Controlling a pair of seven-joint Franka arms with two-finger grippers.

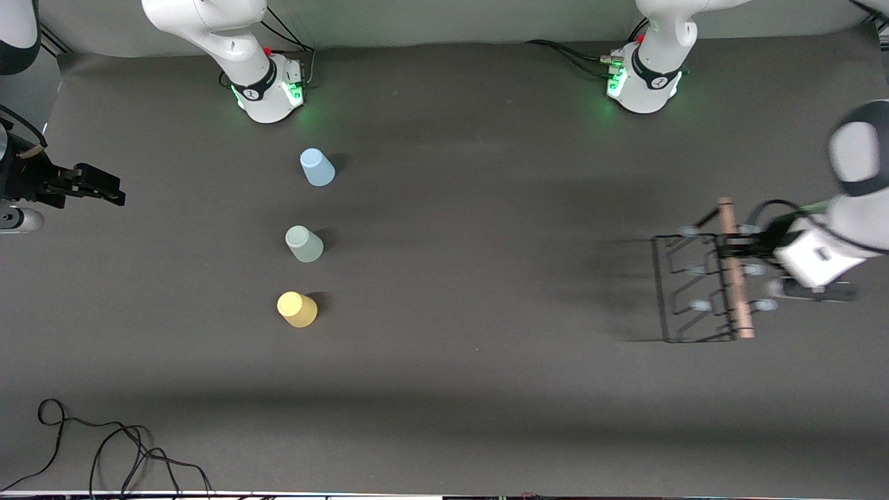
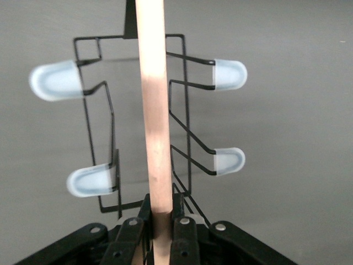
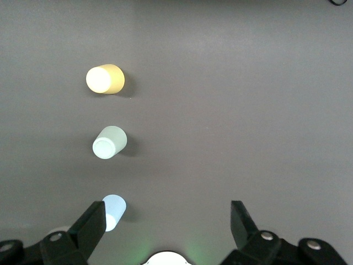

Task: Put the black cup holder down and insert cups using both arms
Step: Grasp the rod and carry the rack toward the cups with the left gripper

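Meanwhile, the left end effector (image 1: 737, 248) is clenched on the wooden rod handle (image 2: 156, 118) of the black cup holder (image 1: 698, 288) at the left arm's end of the tabletop (image 1: 486, 389). Well apart, the right end effector (image 3: 168, 226) hangs released well to the side of the blue cup (image 1: 317, 167), with the mint cup (image 1: 304, 244) and yellow cup (image 1: 297, 309) standing inverted in a row.
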